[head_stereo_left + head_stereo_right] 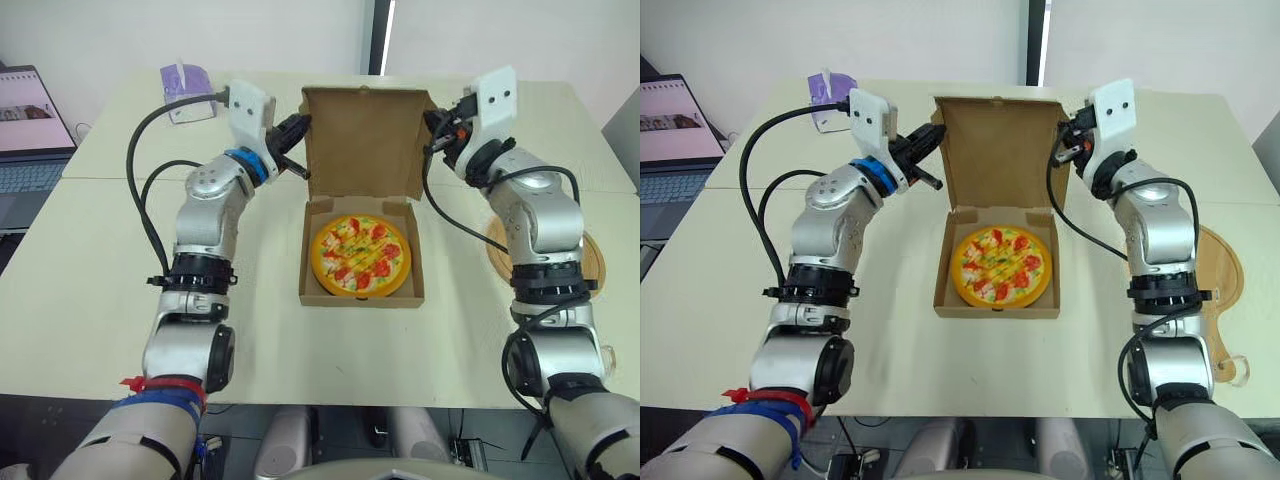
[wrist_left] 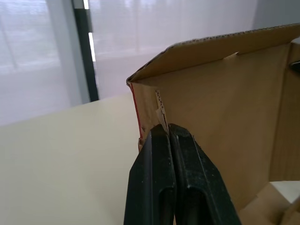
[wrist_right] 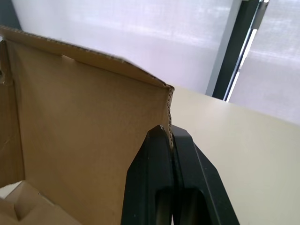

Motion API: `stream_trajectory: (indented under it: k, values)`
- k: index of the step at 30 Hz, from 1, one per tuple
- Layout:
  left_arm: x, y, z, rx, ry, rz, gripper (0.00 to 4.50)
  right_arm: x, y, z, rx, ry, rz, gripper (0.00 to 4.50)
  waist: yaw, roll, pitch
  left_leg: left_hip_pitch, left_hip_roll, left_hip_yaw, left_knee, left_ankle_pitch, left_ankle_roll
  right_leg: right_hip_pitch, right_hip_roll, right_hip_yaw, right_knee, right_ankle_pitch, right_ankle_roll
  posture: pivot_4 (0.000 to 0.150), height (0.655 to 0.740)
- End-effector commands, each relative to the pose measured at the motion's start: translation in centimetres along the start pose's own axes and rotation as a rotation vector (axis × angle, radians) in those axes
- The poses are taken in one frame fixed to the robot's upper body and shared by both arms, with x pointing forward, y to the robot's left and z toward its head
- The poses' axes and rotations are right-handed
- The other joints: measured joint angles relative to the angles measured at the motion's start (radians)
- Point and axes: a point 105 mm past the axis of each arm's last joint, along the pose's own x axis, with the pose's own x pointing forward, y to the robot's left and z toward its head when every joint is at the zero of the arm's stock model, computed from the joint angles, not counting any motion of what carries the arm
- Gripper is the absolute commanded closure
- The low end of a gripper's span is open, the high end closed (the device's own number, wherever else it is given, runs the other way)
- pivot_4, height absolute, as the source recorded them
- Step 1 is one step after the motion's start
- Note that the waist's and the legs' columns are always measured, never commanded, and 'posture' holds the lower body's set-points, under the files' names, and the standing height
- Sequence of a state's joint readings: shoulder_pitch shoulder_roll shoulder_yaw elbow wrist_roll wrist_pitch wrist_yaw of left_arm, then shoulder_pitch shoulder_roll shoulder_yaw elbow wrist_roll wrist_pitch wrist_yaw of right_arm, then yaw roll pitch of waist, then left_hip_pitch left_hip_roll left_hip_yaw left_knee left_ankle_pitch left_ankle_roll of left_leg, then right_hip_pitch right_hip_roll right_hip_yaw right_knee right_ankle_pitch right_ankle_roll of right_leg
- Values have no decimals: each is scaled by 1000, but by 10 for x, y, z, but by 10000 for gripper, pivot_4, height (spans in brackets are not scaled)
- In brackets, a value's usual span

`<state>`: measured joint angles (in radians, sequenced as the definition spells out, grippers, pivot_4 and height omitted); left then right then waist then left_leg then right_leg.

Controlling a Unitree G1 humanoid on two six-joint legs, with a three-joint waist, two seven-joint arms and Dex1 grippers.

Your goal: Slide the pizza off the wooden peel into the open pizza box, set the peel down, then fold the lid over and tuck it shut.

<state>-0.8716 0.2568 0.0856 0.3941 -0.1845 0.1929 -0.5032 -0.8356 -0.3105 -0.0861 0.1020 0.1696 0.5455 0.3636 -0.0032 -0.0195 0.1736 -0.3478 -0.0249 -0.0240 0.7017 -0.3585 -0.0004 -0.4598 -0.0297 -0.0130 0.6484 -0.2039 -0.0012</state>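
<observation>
The pizza (image 1: 360, 254) lies flat in the base of the open cardboard box (image 1: 362, 292) at the table's centre. The lid (image 1: 364, 143) stands upright behind it. My left gripper (image 1: 300, 150) is shut on the lid's left side edge (image 2: 159, 110). My right gripper (image 1: 432, 125) is shut on the lid's right side edge (image 3: 168, 112). The wooden peel (image 1: 1220, 290) rests flat on the table to the right of the box, partly behind my right arm.
A purple tissue pack (image 1: 186, 88) sits at the back left of the table. A laptop (image 1: 25, 140) stands open at the far left. Bare tabletop (image 1: 90, 290) lies in front of and to the left of the box.
</observation>
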Motion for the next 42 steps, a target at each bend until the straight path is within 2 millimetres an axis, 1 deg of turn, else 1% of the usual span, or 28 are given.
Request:
stream_trajectory:
  k: [1, 5, 7, 8, 11, 16, 19, 22, 25, 29, 35, 39, 42]
  values:
    - [2, -8, 33, 121, -91, 94, 45000, -3, 2, 23, -20, -75, -56, 44826, 0, 0, 0, 0, 0, 0, 0, 0, 0, 0, 0, 0, 0, 0, 0, 1500, 7400]
    - [-5, -15, 36, 218, -85, 230, 45000, -6, 4, 25, -3, -85, -89, 44826, 0, 0, 0, 0, 0, 0, 0, 0, 0, 0, 0, 0, 0, 0, 0, 1500, 7400]
    - [-7, -22, 28, 232, -60, 260, 45000, -8, 4, 24, 3, -85, -98, 44826, 0, 0, 0, 0, 0, 0, 0, 0, 0, 0, 0, 0, 0, 0, 0, 1500, 7400]
    - [-9, -23, 26, 233, -55, 287, 45000, -8, 5, 24, 5, -84, -101, 44826, 1, 0, -1, 0, 0, 0, 0, 0, 0, 0, 0, 0, 0, 0, 0, 1500, 7400]
    - [-13, -18, 26, 236, -55, 378, 45000, -10, 5, 22, 6, -78, -111, 44826, 1, 0, -1, 0, 0, 0, 0, 0, 0, 1, 0, 0, 0, 0, 0, 1500, 7400]
    - [-16, -8, 27, 263, -52, 465, 45000, -12, 8, 21, 5, -77, -124, 44826, 0, 0, -1, 0, 0, 1, 0, 0, 0, 1, 0, 0, 0, 0, 0, 1500, 7400]
    - [-16, -12, 29, 252, -56, 461, 45000, -14, 12, 23, 3, -85, -129, 44826, 0, 0, -1, 0, 0, 1, 0, 0, 0, 1, 0, 0, 0, 0, 0, 1500, 7400]
    - [-15, -27, 31, 250, -71, 433, 45000, -21, 24, 28, -9, -103, -127, 44826, 1, 0, -1, 0, 0, 0, 0, 0, 0, 1, 0, 0, 0, 0, 0, 1500, 7400]
    - [-17, -32, 33, 254, -84, 424, 45000, -26, 30, 31, -12, -114, -132, 44826, 0, 0, -1, 0, 0, 0, 0, 0, 0, 1, 0, 0, 0, 0, 0, 1500, 7400]
    - [-29, -32, 27, 247, -66, 426, 45000, -33, 50, 30, -7, -118, -109, 44826, -1, 1, -1, 1, 0, 1, 0, 0, 0, 1, 0, 0, 0, 0, 0, 1500, 7400]
    - [-46, -47, 23, 259, -69, 378, 45000, -47, 60, 28, 10, -137, -105, 44826, -1, 1, -2, 1, 0, 0, 0, 0, 0, 2, 1, 0, 0, 0, 0, 1500, 7400]
    - [-62, -58, 17, 263, -69, 327, 45000, -58, 70, 23, 32, -156, -70, 44826, -2, 1, -3, 2, 1, 0, 0, 0, 0, 2, 1, 0, 0, 0, 0, 1500, 7400]
    - [-68, -58, 13, 266, -61, 324, 45000, -60, 73, 17, 48, -142, -56, 44826, -2, 1, -3, 2, 1, 0, 0, 0, 0, 2, 1, 1, 0, 0, 0, 1500, 7400]
